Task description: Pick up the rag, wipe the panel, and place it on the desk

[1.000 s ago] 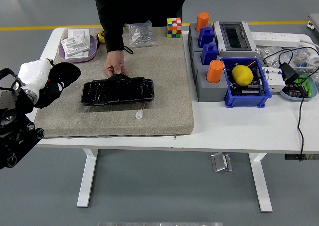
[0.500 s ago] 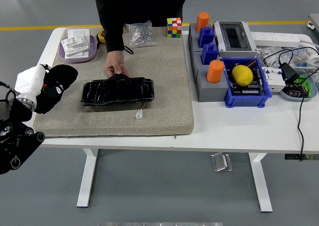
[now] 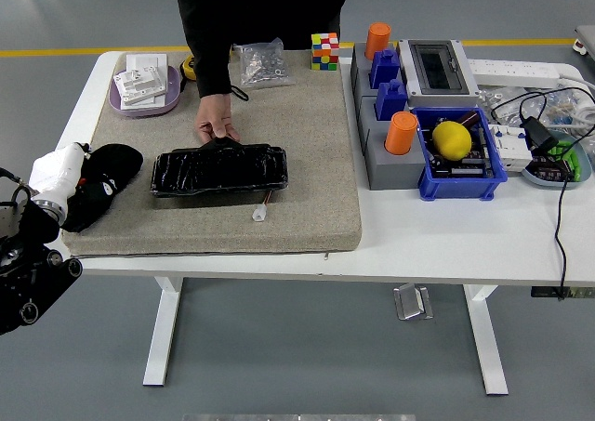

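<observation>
While the left hand [image 3: 58, 181] sits at the bench's [image 3: 446, 244] left edge, its fingers grasp a black rag [image 3: 104, 181] lying on the grey mat [image 3: 307, 161]. Right of it, apart, the glossy black panel [image 3: 220, 170] lies flat on the mat; a person's hand [image 3: 216, 119] presses its far edge. Further right: blue bin [image 3: 460, 161] holding a yellow ball [image 3: 452, 139].

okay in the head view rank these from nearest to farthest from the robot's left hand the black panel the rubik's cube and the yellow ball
From the left robot hand, at the mat's left edge:
1. Black panel, mid-mat, just right of the hand.
2. Rubik's cube, at the mat's far right corner.
3. Yellow ball, in the blue bin on the right side.
</observation>
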Robot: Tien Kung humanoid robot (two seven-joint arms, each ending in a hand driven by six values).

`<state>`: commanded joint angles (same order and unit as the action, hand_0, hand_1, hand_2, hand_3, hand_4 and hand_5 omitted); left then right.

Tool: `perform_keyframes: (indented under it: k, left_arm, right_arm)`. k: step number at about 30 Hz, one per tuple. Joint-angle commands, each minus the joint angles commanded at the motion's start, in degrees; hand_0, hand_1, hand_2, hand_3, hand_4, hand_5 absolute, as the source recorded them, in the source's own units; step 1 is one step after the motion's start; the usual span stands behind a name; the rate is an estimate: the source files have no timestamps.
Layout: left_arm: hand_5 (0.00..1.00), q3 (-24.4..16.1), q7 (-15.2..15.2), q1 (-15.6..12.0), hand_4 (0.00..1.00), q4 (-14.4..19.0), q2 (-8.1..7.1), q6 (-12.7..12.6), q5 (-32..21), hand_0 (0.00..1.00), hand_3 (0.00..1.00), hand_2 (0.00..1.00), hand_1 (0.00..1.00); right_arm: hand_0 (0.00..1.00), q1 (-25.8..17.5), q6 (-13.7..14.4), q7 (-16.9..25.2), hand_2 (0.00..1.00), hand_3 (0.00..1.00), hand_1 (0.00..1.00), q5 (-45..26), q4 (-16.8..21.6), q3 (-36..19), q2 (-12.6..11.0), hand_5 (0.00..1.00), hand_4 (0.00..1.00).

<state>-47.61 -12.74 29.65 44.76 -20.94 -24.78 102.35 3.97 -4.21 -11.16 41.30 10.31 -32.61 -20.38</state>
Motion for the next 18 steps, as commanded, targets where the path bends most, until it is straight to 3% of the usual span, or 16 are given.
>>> perform_keyframes:
  k: [3, 4, 9, 10, 15, 16, 18]
  left_arm:
    - [0.073, 0.21, -0.22, -0.02, 0.475, 0.03, -0.11, 0.84, -0.42, 0.334, 0.528, 0.557, 0.443]
    - [0.188, 0.30, -0.17, -0.02, 0.679, 0.05, -0.15, 0.90, -0.54, 0.409, 0.555, 0.654, 0.578]
    - [0.188, 0.06, -0.13, -0.22, 0.679, 0.67, -0.36, 1.65, -0.95, 0.409, 0.555, 0.654, 0.578]
    - [0.315, 0.01, 0.02, -0.23, 0.802, 0.90, -0.49, 1.71, -1.05, 0.439, 0.635, 0.762, 0.661]
    - [0.315, -0.11, -0.02, -0.27, 0.802, 1.56, -0.97, 2.67, -1.38, 0.439, 0.635, 0.762, 0.661]
    - [0.465, -0.09, 0.01, -0.28, 0.943, 1.65, -1.03, 2.77, -1.62, 0.451, 0.785, 0.774, 0.680]
    - [0.465, -0.08, 0.23, -0.31, 0.943, 1.91, -1.16, 2.92, -1.98, 0.451, 0.785, 0.774, 0.680]
  right_arm:
    - [0.725, -0.07, 0.00, -0.03, 0.667, 0.577, 0.579, 0.13, 0.00, -0.11, -0.05, 0.418, 0.998]
    - [0.725, -0.08, -0.02, -0.05, 0.667, 0.577, 0.579, 0.19, 0.00, -0.16, -0.07, 0.420, 0.998]
    - [0.725, -0.13, -0.07, -0.20, 0.667, 0.577, 0.579, 0.73, 0.00, -0.59, -0.13, 0.420, 0.998]
    - [0.725, -0.13, -0.07, -0.21, 0.667, 0.576, 0.579, 0.79, 0.00, -0.64, -0.14, 0.418, 0.998]
    - [0.725, -0.03, -0.02, -0.21, 0.667, 0.576, 0.579, 0.94, 0.00, -0.80, -0.21, 0.418, 0.998]
    - [0.725, -0.03, -0.02, -0.22, 0.667, 0.576, 0.579, 0.95, 0.00, -0.84, -0.22, 0.418, 0.998]
    - [0.725, -0.08, -0.05, -0.25, 0.667, 0.576, 0.579, 1.02, 0.00, -0.92, -0.24, 0.418, 0.998]
